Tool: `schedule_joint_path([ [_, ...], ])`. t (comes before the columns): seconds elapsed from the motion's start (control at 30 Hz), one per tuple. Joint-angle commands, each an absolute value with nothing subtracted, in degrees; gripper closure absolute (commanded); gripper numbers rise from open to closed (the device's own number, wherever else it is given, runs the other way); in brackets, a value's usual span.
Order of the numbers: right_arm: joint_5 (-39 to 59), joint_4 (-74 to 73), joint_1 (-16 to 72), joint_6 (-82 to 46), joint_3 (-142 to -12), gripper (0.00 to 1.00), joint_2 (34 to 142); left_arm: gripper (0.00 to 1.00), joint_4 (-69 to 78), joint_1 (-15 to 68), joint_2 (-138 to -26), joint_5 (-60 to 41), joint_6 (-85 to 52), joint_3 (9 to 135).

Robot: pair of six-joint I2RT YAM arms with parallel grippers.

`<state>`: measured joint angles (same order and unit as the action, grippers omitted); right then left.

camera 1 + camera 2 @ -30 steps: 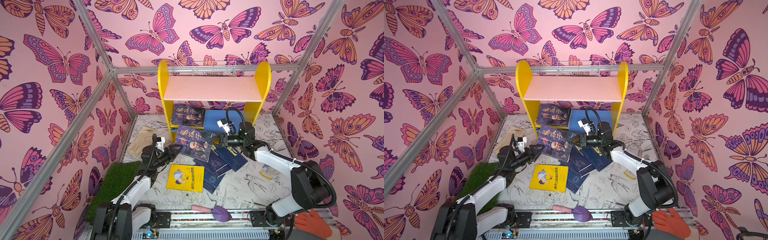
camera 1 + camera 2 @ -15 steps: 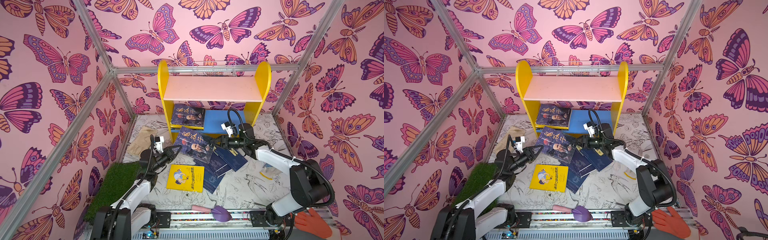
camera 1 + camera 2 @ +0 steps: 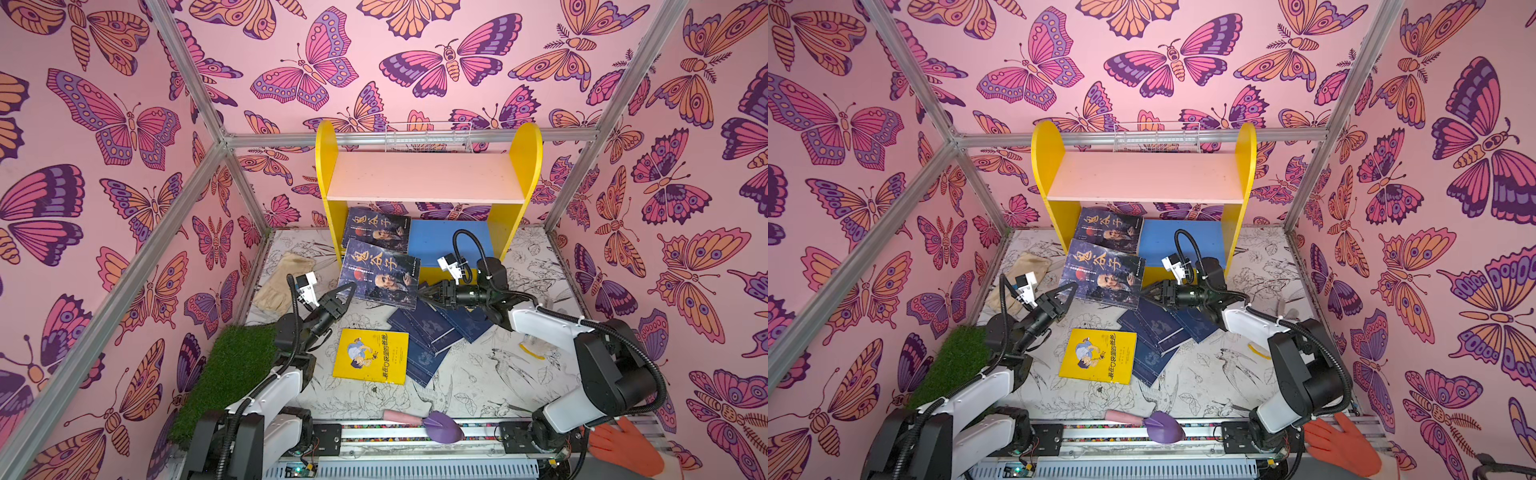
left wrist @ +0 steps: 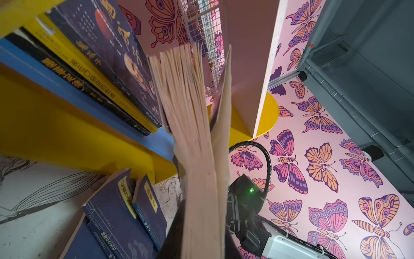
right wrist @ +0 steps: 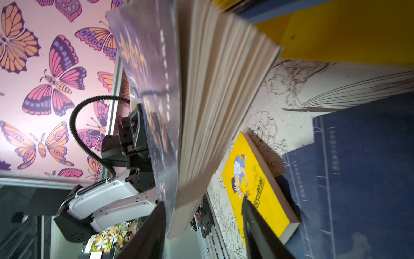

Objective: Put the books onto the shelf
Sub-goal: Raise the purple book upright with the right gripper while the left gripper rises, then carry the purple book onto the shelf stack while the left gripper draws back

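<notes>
Left fingers (image 3: 340, 295) have just pinched the portrait book (image 3: 380, 272) while right fingers (image 5: 257, 226) spread, its far edge loose between them; right regrips next, then left lets go

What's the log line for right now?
left gripper: shut on portrait-cover book corner | right gripper: open around opposite edge | book: in front of shelf, not on it

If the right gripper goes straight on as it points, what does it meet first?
The right gripper would probably meet the lifted portrait book, its page edge between the open jaws.
</notes>
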<state>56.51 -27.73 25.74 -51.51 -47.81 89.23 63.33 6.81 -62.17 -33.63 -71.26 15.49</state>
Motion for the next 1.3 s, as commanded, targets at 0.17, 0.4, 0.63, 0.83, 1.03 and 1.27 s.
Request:
schedule_joint_path([
  [0.17, 58.73, -38.51, 28.17, -57.65, -51.06, 0.47, 89.62, 1.0, 72.34, 8.08, -61.61, -29.84, -70.94, 17.85],
  [0.4, 58.55, -44.57, 29.11, -61.78, -51.96, 0.49, 93.19, 1.0, 74.38, 9.35, -61.43, -28.39, -69.7, 18.17],
  [0.63, 58.18, -49.27, 29.09, -65.0, -52.12, 0.62, 94.39, 1.0, 77.08, 9.79, -62.57, -27.44, -69.4, 18.28],
  [0.83, 56.29, -52.19, 29.14, -67.43, -52.47, 0.92, 92.73, 1.0, 75.77, 10.06, -64.44, -25.16, -67.92, 16.25],
  [1.03, 53.33, -44.01, 28.68, -63.03, -55.04, 1.0, 90.75, 0.76, 65.68, 10.38, -64.6, -22.84, -65.54, 15.47],
  [1.27, 52.48, -39.23, 24.36, -60.7, -62.1, 1.0, 92.18, 0.21, 28.23, 9.87, -52.69, -13.41, -62.35, 17.27],
])
